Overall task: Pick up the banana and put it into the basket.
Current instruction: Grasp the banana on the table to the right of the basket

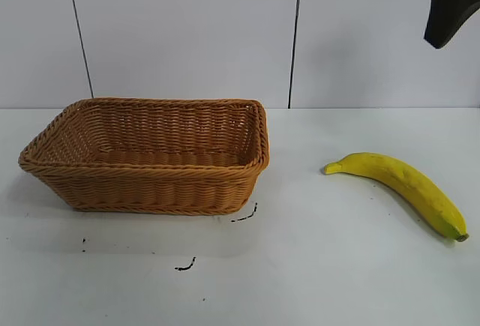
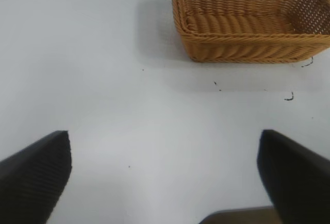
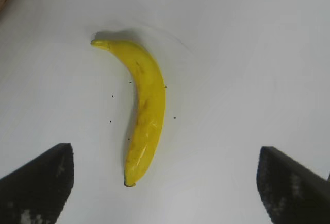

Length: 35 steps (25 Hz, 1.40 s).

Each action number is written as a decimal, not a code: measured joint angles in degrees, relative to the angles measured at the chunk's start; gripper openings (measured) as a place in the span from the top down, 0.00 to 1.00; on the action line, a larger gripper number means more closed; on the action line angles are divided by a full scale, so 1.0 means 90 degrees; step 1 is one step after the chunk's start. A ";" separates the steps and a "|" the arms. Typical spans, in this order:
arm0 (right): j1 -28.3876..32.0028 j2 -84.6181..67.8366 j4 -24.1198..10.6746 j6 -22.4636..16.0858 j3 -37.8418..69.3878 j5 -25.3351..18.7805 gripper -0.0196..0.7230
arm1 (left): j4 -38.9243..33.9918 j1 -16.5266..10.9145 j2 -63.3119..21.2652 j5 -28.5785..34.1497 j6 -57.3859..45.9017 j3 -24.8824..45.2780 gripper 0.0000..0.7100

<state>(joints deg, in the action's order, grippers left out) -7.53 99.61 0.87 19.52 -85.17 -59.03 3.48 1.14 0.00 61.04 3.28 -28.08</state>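
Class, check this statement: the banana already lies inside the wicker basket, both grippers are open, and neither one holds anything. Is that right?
One detail is wrong. The banana is not in the basket; it lies on the white table to the basket's right, apart from it, as the exterior view shows. The rest stands: the left gripper and right gripper are open and hold nothing.

White worktop, panelled wall

The matte white worktop (image 1: 337,281) bears small black scuff marks (image 1: 185,266); the pale grey wall panels (image 1: 187,34) behind have dark vertical seams (image 1: 295,37).
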 joint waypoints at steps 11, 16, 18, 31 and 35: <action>0.0251 0.1144 -0.0022 -0.0073 -0.0012 0.0359 0.05 | 0.0000 0.0000 0.0000 0.0000 0.0000 0.0000 0.02; 0.0251 0.1817 -0.0097 -0.0102 -0.0024 0.0518 0.05 | 0.0007 0.0000 0.0000 0.0000 0.0000 0.0000 0.02; 0.0251 0.2036 -0.0097 -0.0176 -0.0024 0.0606 0.05 | 0.0007 0.0000 0.0000 0.0000 0.0000 0.0000 0.02; 0.0251 0.2945 -0.0097 -0.0366 -0.0036 0.1016 0.06 | 0.0001 0.0000 0.0000 0.0000 0.0000 0.0000 0.02; 0.0251 0.2945 -0.0097 -0.0444 -0.0036 0.1029 0.23 | 0.0001 0.0000 0.0000 0.0000 0.0000 0.0000 0.02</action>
<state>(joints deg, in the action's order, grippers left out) -5.27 126.11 0.00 15.52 -85.50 -49.77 3.50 1.14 0.00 61.04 3.28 -28.08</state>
